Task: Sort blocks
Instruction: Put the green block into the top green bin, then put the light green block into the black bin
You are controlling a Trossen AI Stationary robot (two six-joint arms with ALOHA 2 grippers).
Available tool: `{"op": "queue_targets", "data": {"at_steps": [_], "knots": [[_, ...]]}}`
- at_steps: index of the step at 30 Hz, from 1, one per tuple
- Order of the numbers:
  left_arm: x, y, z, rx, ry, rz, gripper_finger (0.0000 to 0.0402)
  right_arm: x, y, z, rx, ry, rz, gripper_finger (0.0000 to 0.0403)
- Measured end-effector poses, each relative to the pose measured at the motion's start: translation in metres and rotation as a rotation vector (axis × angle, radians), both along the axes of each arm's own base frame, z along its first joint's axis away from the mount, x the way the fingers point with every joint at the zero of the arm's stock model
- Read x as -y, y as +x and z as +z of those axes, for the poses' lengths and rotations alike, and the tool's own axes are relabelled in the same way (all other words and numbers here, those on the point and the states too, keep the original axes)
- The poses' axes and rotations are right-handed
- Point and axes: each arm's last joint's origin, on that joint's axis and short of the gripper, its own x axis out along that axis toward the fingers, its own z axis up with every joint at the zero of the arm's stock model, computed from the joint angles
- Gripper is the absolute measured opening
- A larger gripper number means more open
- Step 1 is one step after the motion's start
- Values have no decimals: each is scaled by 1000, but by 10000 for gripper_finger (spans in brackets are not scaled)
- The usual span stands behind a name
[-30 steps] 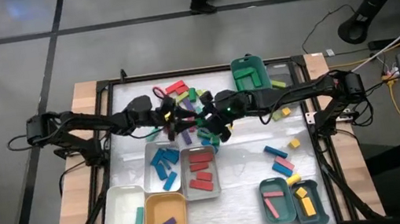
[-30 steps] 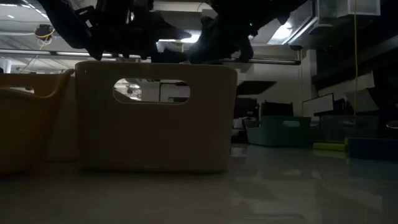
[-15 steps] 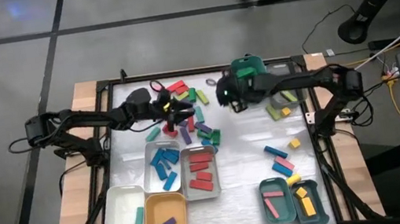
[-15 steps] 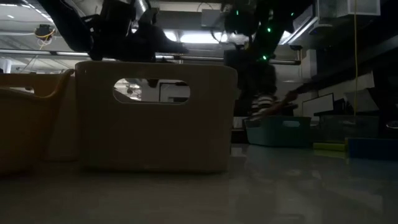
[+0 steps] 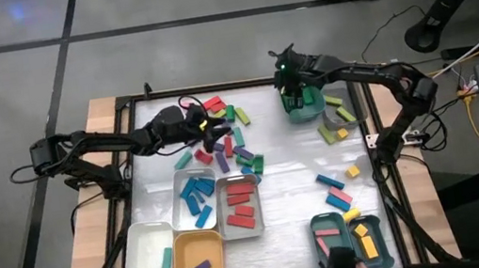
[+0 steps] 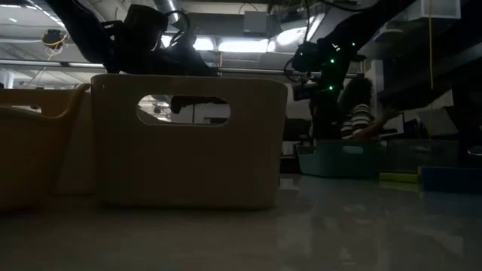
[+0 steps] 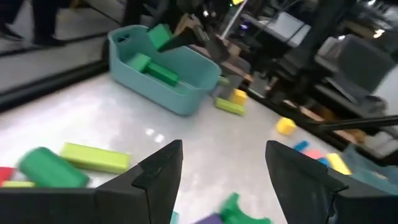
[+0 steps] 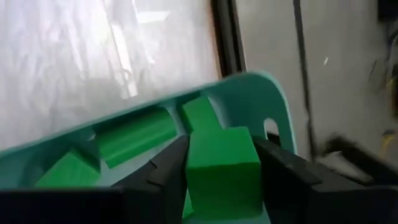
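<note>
Green block (image 8: 222,167) — between right gripper (image 8: 217,163)

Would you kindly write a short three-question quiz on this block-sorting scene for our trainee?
1. True or false: the right gripper has a green block between its jaws.
2. Over which bin is it? A) orange bin B) green bin C) white bin
3. Fill in: the left gripper hovers with open jaws over the ____ of loose blocks.

Key: 1 true. 2 B, the green bin at the table's far edge. 3 pile.
</note>
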Motion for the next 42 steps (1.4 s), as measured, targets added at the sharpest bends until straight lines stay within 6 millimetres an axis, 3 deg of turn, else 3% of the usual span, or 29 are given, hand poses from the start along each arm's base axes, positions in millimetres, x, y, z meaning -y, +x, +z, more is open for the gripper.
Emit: {"op": "queue_targets", "data": {"at_steps": [6, 14, 20, 24, 27, 36, 42], "knots": [[-3, -1, 0, -12, 34, 112, 217, 6, -5, 0, 40, 22, -94, 193], [-5, 3, 5, -42, 36, 116, 217, 6, -2, 1, 112, 47, -121, 225], [-5, 4, 4, -107, 19, 115, 217, 7, 13, 9, 411, 201, -62, 225], [-6, 2, -1, -145, -14, 173, 217, 5, 32, 24, 745, 311, -223, 218], [-7, 0, -3, -165, -33, 218, 217, -1, 44, 32, 861, 290, -245, 212], [-6, -1, -6, -202, -44, 220, 217, -30, 63, 32, 836, 226, -233, 199], [-5, -1, -7, -204, -54, 218, 217, -42, 80, 9, 773, 256, -211, 198]]}}
